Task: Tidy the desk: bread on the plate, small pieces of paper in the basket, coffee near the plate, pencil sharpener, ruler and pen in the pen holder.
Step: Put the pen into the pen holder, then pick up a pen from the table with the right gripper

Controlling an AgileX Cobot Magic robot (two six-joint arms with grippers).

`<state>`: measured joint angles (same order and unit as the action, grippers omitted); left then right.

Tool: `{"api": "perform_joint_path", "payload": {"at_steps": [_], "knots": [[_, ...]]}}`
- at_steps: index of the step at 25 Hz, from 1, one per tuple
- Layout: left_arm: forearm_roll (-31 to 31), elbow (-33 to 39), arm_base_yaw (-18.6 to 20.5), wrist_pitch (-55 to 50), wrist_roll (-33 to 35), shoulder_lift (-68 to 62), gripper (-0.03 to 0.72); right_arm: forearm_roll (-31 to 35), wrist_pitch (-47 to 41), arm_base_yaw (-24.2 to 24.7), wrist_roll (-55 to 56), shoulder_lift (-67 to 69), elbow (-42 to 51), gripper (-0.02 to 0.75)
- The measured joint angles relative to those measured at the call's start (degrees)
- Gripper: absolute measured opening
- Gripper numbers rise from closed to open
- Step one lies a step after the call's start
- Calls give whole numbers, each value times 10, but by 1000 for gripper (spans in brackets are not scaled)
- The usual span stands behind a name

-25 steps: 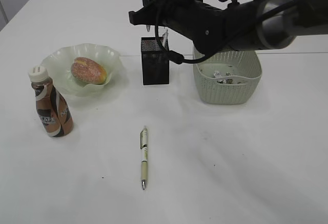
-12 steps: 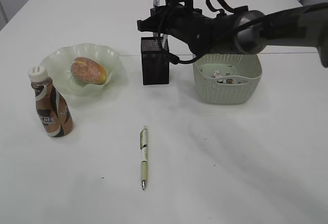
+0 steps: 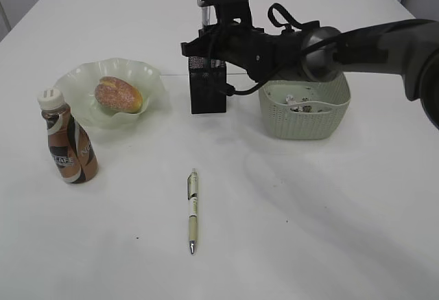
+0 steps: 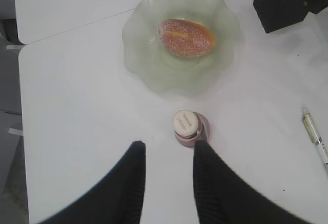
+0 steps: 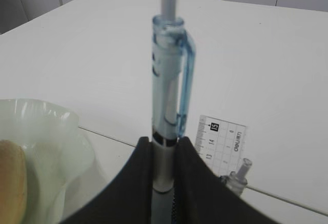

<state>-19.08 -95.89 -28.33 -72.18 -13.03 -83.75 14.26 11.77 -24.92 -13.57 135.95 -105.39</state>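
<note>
**Right wrist view: blue pen clamped upright above the pen holder**

The right end effector [image 5: 164,157] grips a clear blue pen [image 5: 169,80] upright between its fingers, with the ruler [image 5: 221,143] poking up just behind. In the exterior view it sits over the pen holder [image 3: 208,90]. The basket [image 3: 305,111] lies at 3 o'clock of the holder, the plate [image 3: 113,90] with bread [image 3: 118,95] at 9 o'clock. The coffee [image 3: 66,139] stands at 7 o'clock of the plate. A second pen [image 3: 193,211] lies on the desk [image 3: 309,231]. The left end effector [image 4: 166,183] hangs partly open, empty, high above the desk.
</note>
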Motion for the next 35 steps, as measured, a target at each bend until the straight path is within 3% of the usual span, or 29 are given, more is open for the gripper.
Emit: {"api": "perform_joint_path", "payload": {"at_steps": [4,10,17,21,27,33,35], "knots": [[0,0,0,0,0,0,237,19,-4,0,0,0,-6,134],[0,0,0,0,0,0,237,28,-14,0,0,0,-7,355],[-6,0,0,0,0,0,237,29,-118,0,0,-26,-7,394],[-23,0,0,0,0,0,237,29,-237,0,0,-98,-7,396],[-23,0,0,0,0,0,237,40,-525,0,10,-189,-8,396],[18,0,0,0,0,0,237,73,-778,-1,73,-214,-8,396],[35,0,0,0,-1,0,238,65,-808,-10,97,-214,-8,396]]}}
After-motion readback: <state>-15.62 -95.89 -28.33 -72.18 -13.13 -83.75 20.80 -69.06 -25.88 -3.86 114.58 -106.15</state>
